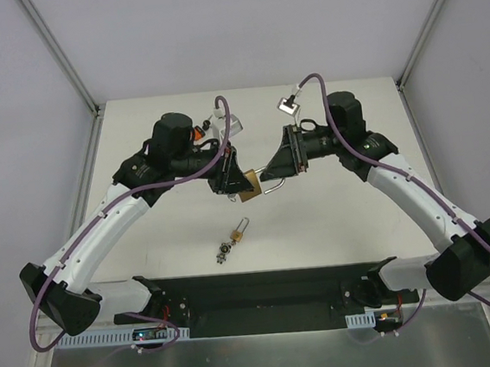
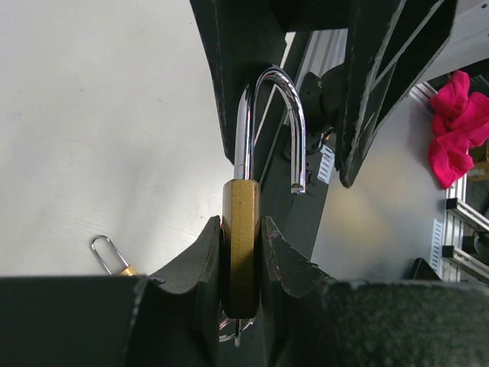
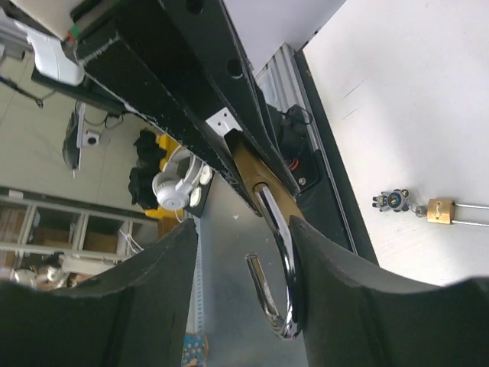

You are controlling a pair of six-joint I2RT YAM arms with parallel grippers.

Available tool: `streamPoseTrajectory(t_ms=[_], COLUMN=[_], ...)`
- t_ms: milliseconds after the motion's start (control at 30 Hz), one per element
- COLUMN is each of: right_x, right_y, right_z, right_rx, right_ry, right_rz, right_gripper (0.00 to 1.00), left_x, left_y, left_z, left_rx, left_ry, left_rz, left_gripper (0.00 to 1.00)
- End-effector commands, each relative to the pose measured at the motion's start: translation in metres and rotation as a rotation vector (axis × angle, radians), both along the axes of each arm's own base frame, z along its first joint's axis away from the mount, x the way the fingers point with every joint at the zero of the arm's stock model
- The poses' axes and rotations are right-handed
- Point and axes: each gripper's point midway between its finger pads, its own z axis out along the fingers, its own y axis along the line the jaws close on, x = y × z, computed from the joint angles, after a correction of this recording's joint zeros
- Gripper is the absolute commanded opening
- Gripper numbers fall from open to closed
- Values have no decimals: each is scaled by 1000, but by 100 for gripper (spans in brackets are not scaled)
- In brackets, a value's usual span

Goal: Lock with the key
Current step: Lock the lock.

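A large brass padlock [image 1: 248,183] is held off the table. My left gripper [image 1: 236,182] is shut on its body [image 2: 241,245]. Its steel shackle [image 2: 273,99] is open, with the free end out of the body. A wire ring shows under the body, between my left fingers [image 2: 199,267]. My right gripper [image 1: 282,169] is open, one jaw on each side of the shackle [image 3: 276,267]. The shackle rests against one right finger [image 3: 336,290]. A small brass padlock [image 1: 239,232] with a key [image 1: 222,254] in it lies on the table below.
The small padlock [image 3: 442,210] and its key [image 3: 393,200] lie on the white table [image 1: 336,227] near the black base rail [image 1: 264,290]. A small metal block [image 1: 288,106] on the right arm's cable hangs over the back of the table.
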Motion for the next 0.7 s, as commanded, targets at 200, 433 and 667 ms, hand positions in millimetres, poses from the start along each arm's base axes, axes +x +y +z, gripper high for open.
streamPoseTrajectory(t_ms=[200,433,667], right_x=[-15,-6,-14], right_y=[3,6,5], right_z=[18,47,108], right_rx=[15,71,257], right_ry=[-112,-155,-161], right_rz=[97,17,-22], right_gripper=[1,1,1], left_x=[-3,13,31], left_y=[-4,4,10], left_z=[58,63,87], left_rx=[-135,-109,-191], left_ry=[-161,-246,-406], left_rz=[-67,41,153], left_gripper=[0,42,86])
